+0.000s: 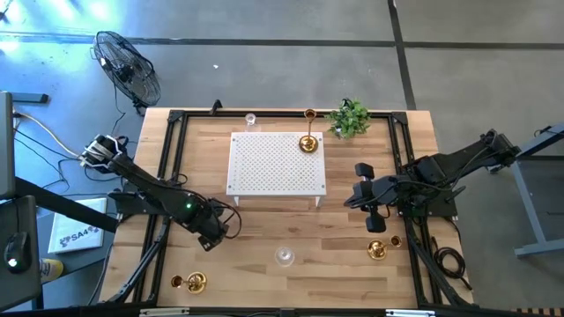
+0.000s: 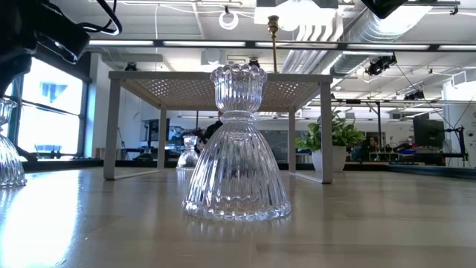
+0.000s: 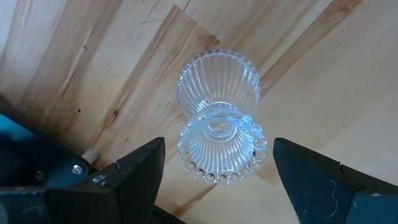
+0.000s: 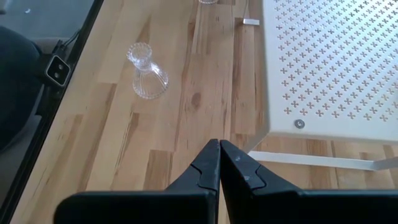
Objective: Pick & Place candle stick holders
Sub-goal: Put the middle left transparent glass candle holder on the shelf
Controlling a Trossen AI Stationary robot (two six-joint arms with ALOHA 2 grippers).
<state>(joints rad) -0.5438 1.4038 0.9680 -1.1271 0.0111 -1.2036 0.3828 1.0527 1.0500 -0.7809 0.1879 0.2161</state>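
My left gripper (image 1: 211, 234) is open above a clear glass candle stick holder (image 3: 219, 118) that stands by its round base on the wood. Its fingers stand on either side of the holder, apart from it. The gripper hides this holder in the high view; its edge shows in the low view (image 2: 4, 152). A second glass holder (image 1: 284, 256) stands near the front middle and a third (image 1: 250, 119) at the far edge. Gold holders stand at the front left (image 1: 196, 283), at the front right (image 1: 377, 250) and on the white platform (image 1: 308, 141). My right gripper (image 4: 219, 144) is shut and empty, right of the platform.
The white perforated platform (image 1: 276, 163) stands on thin legs in the table's middle. A small green plant (image 1: 350, 117) stands at the far right. A black frame (image 1: 173, 158) runs along the table's sides. A fan (image 1: 128, 66) stands on the floor beyond the far left corner.
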